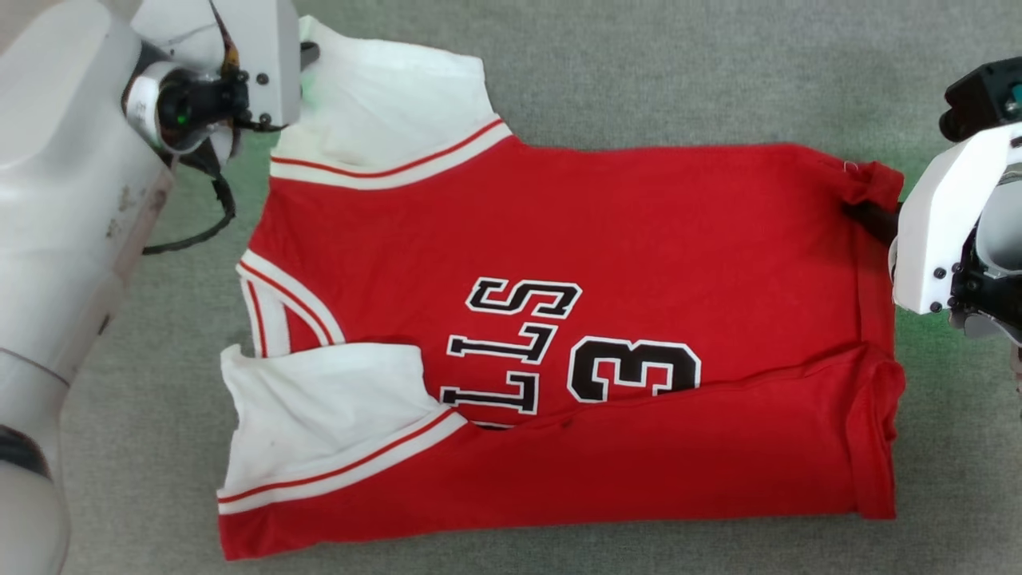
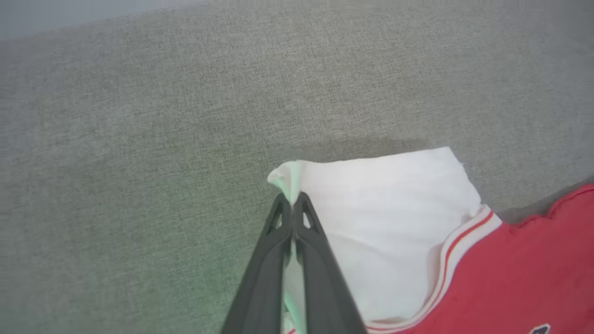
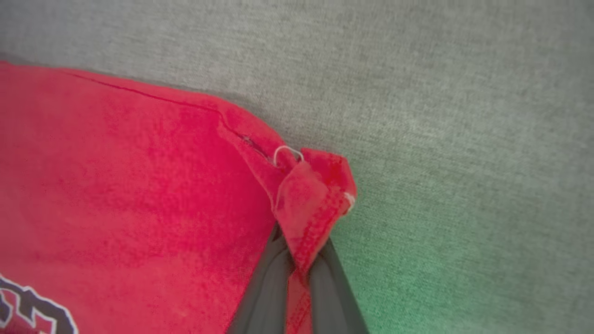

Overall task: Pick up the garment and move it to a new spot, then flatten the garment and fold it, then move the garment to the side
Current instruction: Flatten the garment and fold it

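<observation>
**Garment state:** the red jersey garment (image 1: 559, 239), with white short sleeves and black, white-outlined lettering, lies flat on the grey woven surface (image 1: 639, 64). Its collar end is to the robot's left and its hem to the right. The near long edge is already folded over the front and covers part of the lettering (the near sleeve rides on top of that flap).

**Left gripper** (image 2: 292, 200): jaws pressed together on the outer corner of the far white sleeve (image 2: 385, 218). A small tuft of cloth pokes past the tips.

**Right gripper** (image 3: 301, 253): clamped on the far hem corner (image 3: 320, 185), with cloth bunched over the fingertips.

**Judgement:** the step in hand looks like the second lengthwise fold, bringing the far edge toward the robot.
- Lift both corners together, only just clear of the surface.
- Keep the far edge taut between the grippers.
- Carry it over parallel to the near flap and lay it down before releasing.

**Risk:** the left pinch holds the sleeve only, so the red shoulder may lag and crease. The bunched hem corner may set a wrinkle.
</observation>
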Controlling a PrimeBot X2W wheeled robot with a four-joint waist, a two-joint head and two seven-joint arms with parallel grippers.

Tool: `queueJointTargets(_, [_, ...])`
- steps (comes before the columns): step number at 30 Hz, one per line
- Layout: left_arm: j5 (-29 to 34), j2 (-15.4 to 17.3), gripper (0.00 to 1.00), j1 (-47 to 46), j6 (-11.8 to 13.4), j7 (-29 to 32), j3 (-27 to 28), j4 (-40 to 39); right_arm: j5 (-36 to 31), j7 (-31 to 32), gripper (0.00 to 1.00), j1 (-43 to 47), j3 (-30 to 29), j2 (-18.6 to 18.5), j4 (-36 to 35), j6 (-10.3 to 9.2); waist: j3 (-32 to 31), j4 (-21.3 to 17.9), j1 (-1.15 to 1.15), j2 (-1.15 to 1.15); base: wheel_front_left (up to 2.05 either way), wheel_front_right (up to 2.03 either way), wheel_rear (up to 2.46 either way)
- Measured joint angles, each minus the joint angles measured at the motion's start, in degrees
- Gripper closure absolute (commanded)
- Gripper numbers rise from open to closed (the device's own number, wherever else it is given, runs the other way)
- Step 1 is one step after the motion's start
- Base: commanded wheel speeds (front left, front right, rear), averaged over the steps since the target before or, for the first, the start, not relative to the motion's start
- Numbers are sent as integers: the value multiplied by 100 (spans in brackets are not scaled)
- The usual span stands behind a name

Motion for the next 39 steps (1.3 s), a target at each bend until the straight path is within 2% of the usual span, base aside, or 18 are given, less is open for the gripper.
queueJointTargets(10, [-110,-57,100,159,-249,-115,12,56,271,-545,100,352,361,-436,-246,0,-570,130,0,0,0,0,0])
queueJointTargets(15, [-193,166,100,542,-291,-62,-23,-275,499,-675,100,829,392,-704,-432,0,-923,223,0,0,0,0,0])
queueJointTargets(18, [-257,358,100,845,-198,-24,-46,-632,576,-734,100,1174,324,-808,-561,0,-1134,281,0,0,0,0,0])
queueJointTargets(23, [-390,765,100,1529,207,176,-129,-1535,664,-713,100,1819,112,-851,-814,0,-1466,384,0,0,0,0,0])
queueJointTargets(30, [-713,1459,100,2574,1201,476,-209,-3227,743,-463,100,2544,-97,-777,-1180,0,-1804,519,0,0,0,0,0])
queueJointTargets(34, [-882,1744,100,3078,1718,578,-252,-3989,758,-288,100,2818,-142,-669,-1293,0,-1892,573,0,0,0,0,0])
queueJointTargets(39, [-1056,1874,100,3509,2041,637,-341,-4443,750,-88,100,2975,-124,-604,-1351,0,-1913,576,0,0,0,0,0])
